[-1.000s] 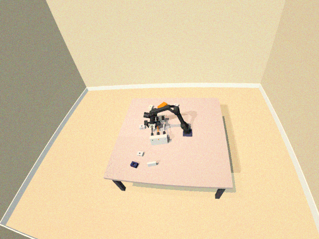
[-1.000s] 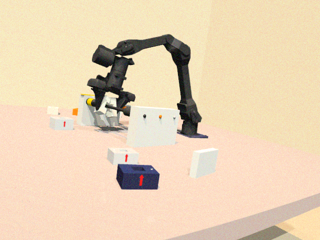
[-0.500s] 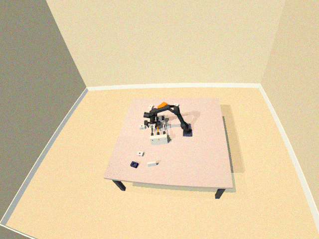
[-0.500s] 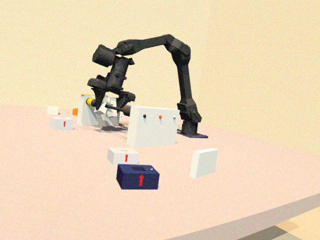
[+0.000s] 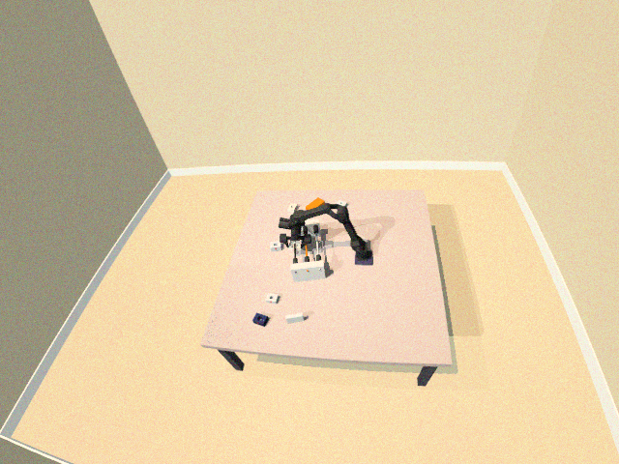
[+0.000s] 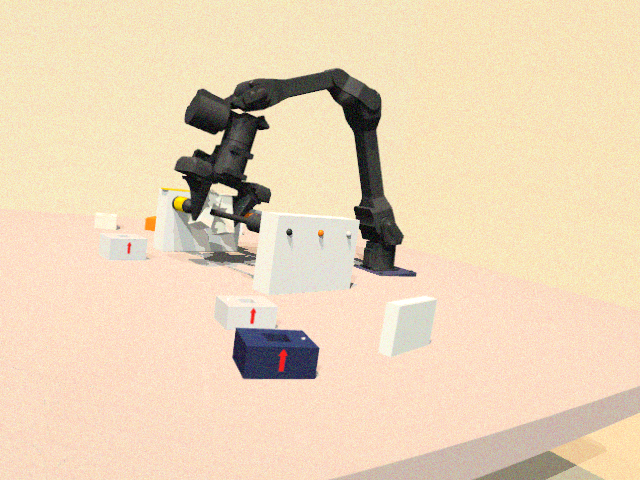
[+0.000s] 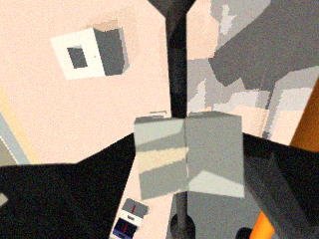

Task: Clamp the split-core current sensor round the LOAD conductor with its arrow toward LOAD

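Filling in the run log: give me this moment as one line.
tool: shut on sensor | sensor: halves together around dark conductor | latch: cannot tell | arrow: not visible | release: not yet

The arm (image 6: 361,134) rises from its base, bends over and reaches down to the left; the gripper (image 6: 219,206) points downward, slightly tilted; its fingers (image 6: 197,198) are shut, clamped on the sensor (image 7: 189,155).
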